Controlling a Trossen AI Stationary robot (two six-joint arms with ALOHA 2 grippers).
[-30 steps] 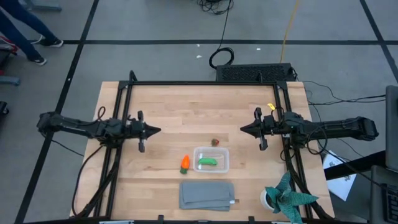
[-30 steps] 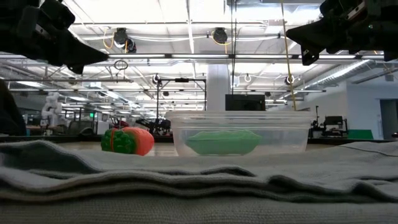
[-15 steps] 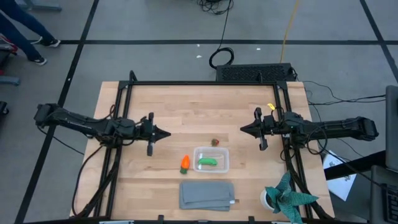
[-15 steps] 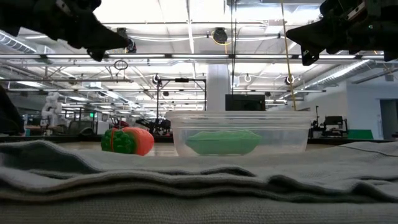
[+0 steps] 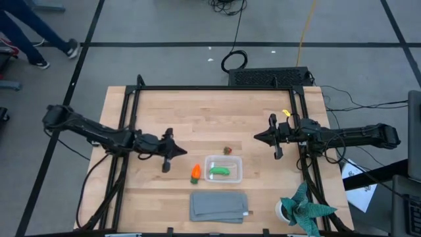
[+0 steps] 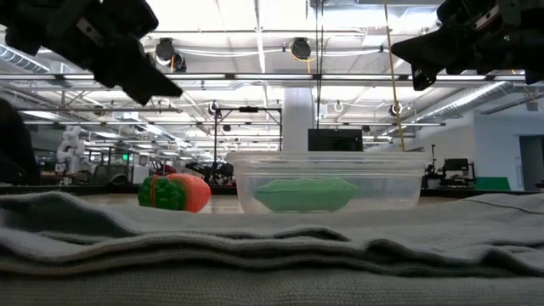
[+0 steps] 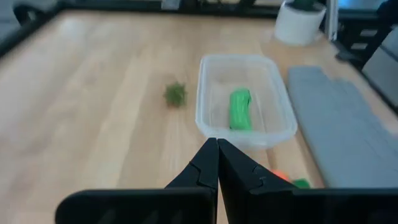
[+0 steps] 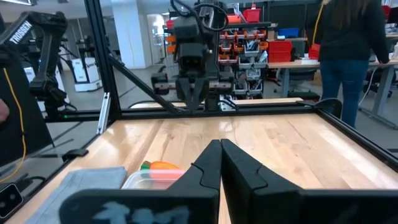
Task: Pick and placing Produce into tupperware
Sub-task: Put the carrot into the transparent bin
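The clear tupperware [image 5: 223, 169] sits on the table with the green pod [image 5: 220, 171] lying inside it, seen too in the left wrist view as pod [image 7: 240, 109] in tupperware [image 7: 205, 93]. The orange carrot [image 5: 195, 173] lies on the wood just left of the container; its green top faces near. The small reddish-brown piece [image 5: 227, 151] rests on the table beyond the container. My left gripper [image 5: 183, 153] is shut, raised above the table a short way left of the carrot. My right gripper [image 5: 256, 137] is shut and hovers right of the produce.
A folded grey cloth [image 5: 220, 206] lies at the near edge. A white cup with a teal paper plant [image 5: 299, 208] stands at the near right corner. Black frame rails [image 5: 217, 88] border the table. A person's legs [image 5: 33, 33] pass on the floor far left.
My left gripper has swung toward the table's right and near side, approaching the carrot, and has dropped lower, staying shut. The right arm has kept still. The produce and container have not moved.
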